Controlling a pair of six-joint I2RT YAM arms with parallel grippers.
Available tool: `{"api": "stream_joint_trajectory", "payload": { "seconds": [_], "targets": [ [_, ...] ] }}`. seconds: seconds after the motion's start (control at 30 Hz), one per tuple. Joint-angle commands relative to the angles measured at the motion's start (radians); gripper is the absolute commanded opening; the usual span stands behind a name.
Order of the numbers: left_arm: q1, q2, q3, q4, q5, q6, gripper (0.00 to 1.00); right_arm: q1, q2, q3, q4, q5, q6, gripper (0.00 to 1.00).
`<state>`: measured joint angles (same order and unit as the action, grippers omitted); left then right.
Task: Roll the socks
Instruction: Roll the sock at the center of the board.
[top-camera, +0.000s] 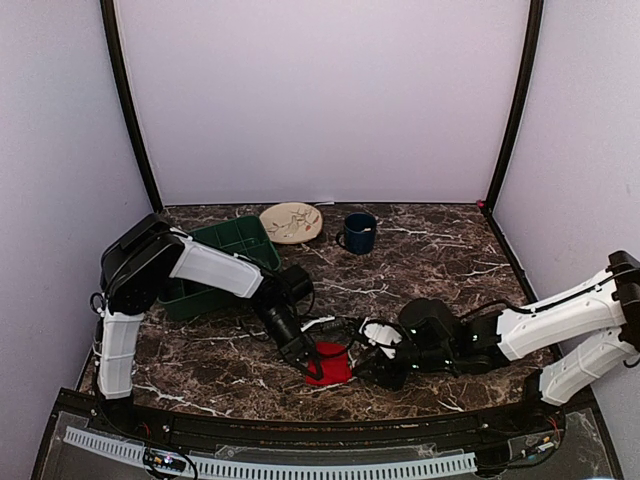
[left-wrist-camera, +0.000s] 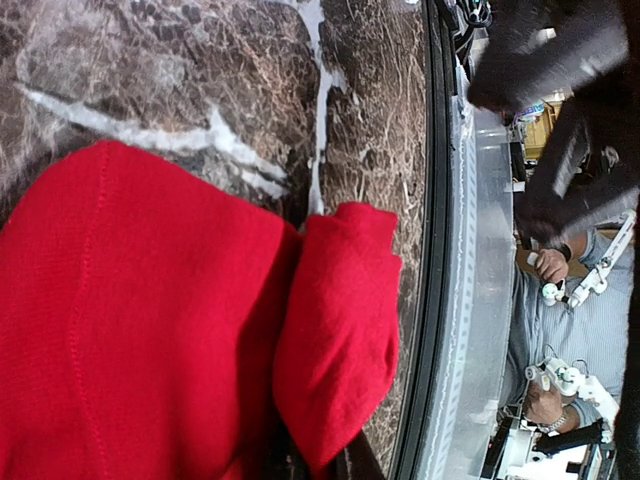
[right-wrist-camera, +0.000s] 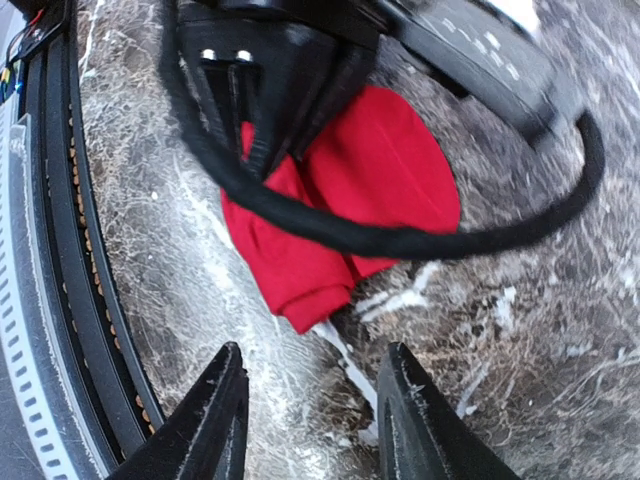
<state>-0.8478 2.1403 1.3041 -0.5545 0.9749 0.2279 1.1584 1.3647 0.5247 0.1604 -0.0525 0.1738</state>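
The socks (top-camera: 330, 366) lie as one bright red folded bundle on the dark marble table near its front edge. I cannot tell the two apart. My left gripper (top-camera: 308, 357) comes in from the left and is shut on the bundle's left side. In the left wrist view the red fabric (left-wrist-camera: 150, 320) fills the lower left of the frame, with a folded flap (left-wrist-camera: 340, 330) hanging toward the table edge. My right gripper (right-wrist-camera: 315, 400) is open just short of the bundle (right-wrist-camera: 350, 200), with nothing but bare table between its fingers (right-wrist-camera: 215, 420). It sits right of the socks in the top view (top-camera: 368, 362).
A green bin (top-camera: 215, 262) stands at the back left behind the left arm. A beige plate (top-camera: 291, 222) and a dark blue mug (top-camera: 359, 232) sit at the back. The table's black front rail (top-camera: 300, 435) runs close to the socks.
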Motion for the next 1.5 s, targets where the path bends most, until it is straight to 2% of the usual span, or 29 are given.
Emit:
{"api": "stream_joint_trajectory", "payload": {
  "seconds": [0.0, 0.5, 0.9, 1.07, 1.2, 1.47],
  "targets": [
    [0.000, 0.027, 0.013, -0.093, -0.001, 0.030, 0.00, 0.055, 0.031, 0.060, -0.020, 0.081, -0.096, 0.43],
    [0.006, 0.061, 0.054, -0.149, 0.024, 0.066, 0.00, 0.103, 0.220, 0.184, -0.033, 0.092, -0.206, 0.51],
    [0.007, 0.067, 0.054, -0.162, 0.029, 0.079, 0.00, 0.099, 0.311, 0.218, -0.031, 0.086, -0.237, 0.51],
    [0.007, 0.071, 0.055, -0.166, 0.026, 0.081, 0.00, 0.093, 0.319, 0.228, -0.034, 0.057, -0.244, 0.41],
    [0.007, 0.072, 0.055, -0.167, 0.020, 0.080, 0.00, 0.090, 0.321, 0.233, -0.037, 0.038, -0.249, 0.25],
    [0.007, 0.074, 0.059, -0.167, 0.018, 0.074, 0.00, 0.085, 0.322, 0.232, -0.047, 0.019, -0.242, 0.13]
  ]
}}
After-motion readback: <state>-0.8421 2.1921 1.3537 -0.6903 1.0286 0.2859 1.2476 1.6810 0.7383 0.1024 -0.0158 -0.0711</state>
